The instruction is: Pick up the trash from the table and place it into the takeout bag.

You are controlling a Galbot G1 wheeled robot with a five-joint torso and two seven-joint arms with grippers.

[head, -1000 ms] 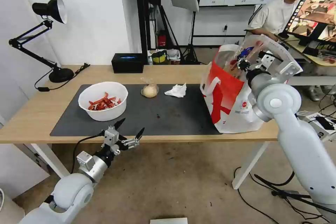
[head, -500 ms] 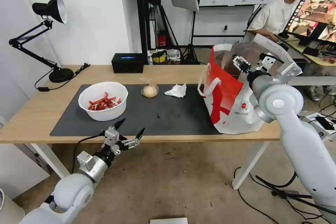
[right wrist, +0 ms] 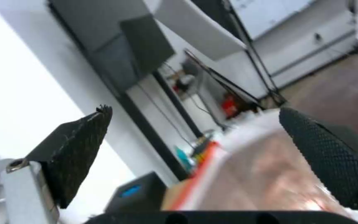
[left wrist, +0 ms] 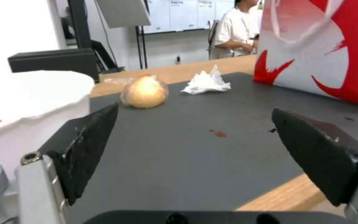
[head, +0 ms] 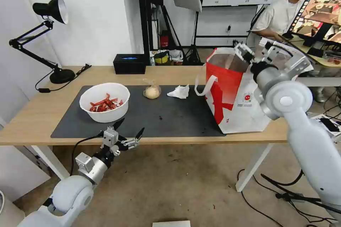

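Head view is showing the takeout bag (head: 232,95) standing upright on the counter's (head: 32,117) right end, red-and-white with silver lining. Right hand (head: 245,51) is hovering wide open over its mouth; left hand (head: 126,134) is hanging wide open just off the counter edge.

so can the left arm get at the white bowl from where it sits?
Probably yes. The left gripper hangs open just off the table's near edge, and the white bowl sits right beyond it on the mat with nothing between them.
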